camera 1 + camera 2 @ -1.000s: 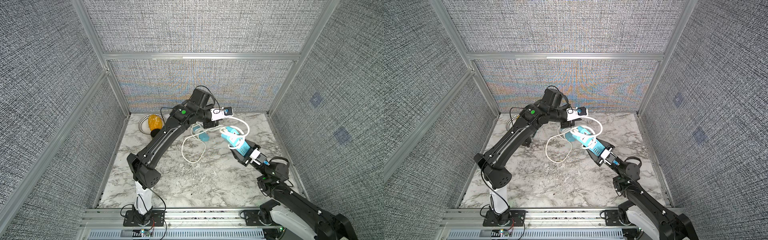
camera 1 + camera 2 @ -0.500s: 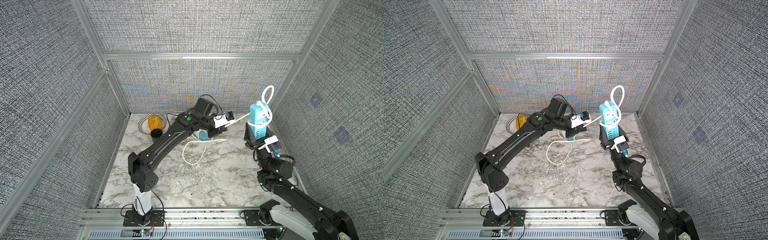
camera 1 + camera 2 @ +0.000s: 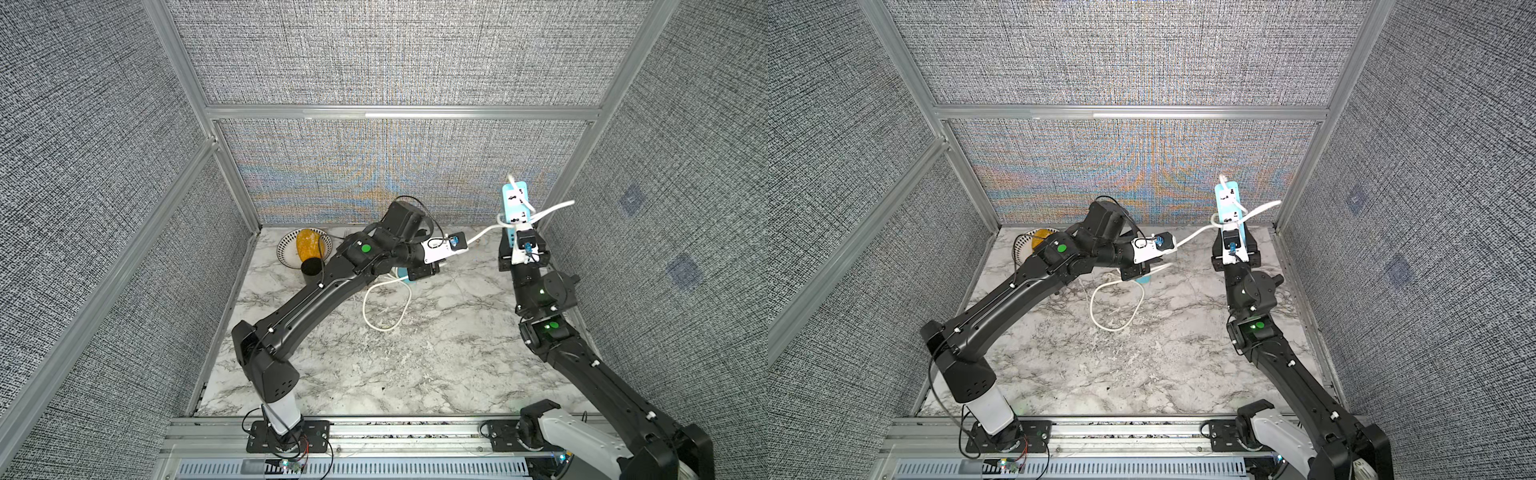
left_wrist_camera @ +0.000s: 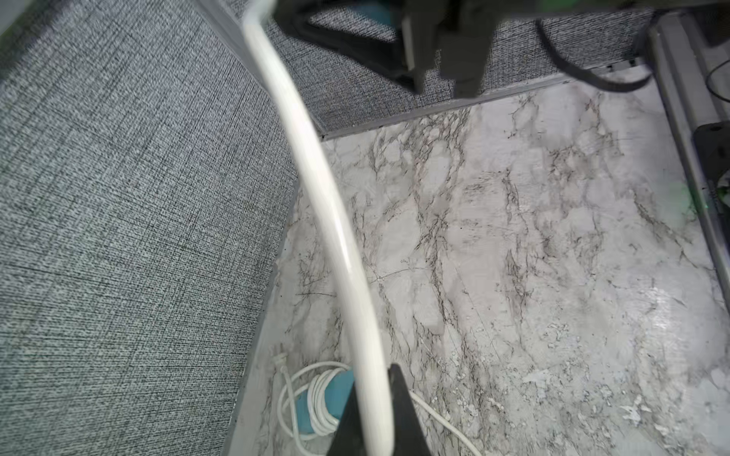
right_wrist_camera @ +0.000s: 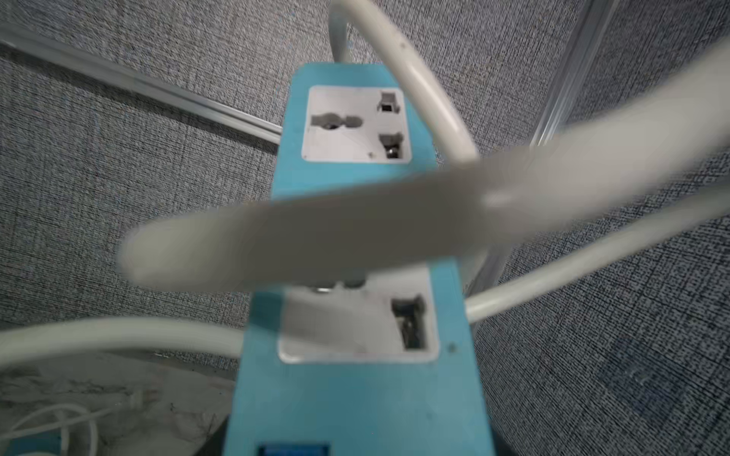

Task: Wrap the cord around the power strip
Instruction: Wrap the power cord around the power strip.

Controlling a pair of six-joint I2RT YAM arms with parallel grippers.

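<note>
I have the blue power strip [image 3: 515,199] raised on end off the table [image 3: 415,365] at about 2 o'clock. The right gripper [image 3: 521,243] is clamped on its lower end and the sockets face the camera head. The left gripper [image 3: 460,243], near 1 o'clock, has its fingers pinched tight on the white cord [image 3: 482,232], which runs taut from there to the strip. By my reckoning the wrap is under way. In the right wrist view one pass crosses the face between two sockets, and a loose bight sticks out toward 3 o'clock rather than lying snug. A long slack loop [image 3: 386,307] lies on the marble near the centre. I judge most of the length remains to be wound and the end tucked. A second blue piece with cord coiled on it [image 4: 324,402] sits below my left gripper. A bowl [image 3: 284,249] and a black cup [image 3: 311,266] sit at 11 o'clock, well clear.
</note>
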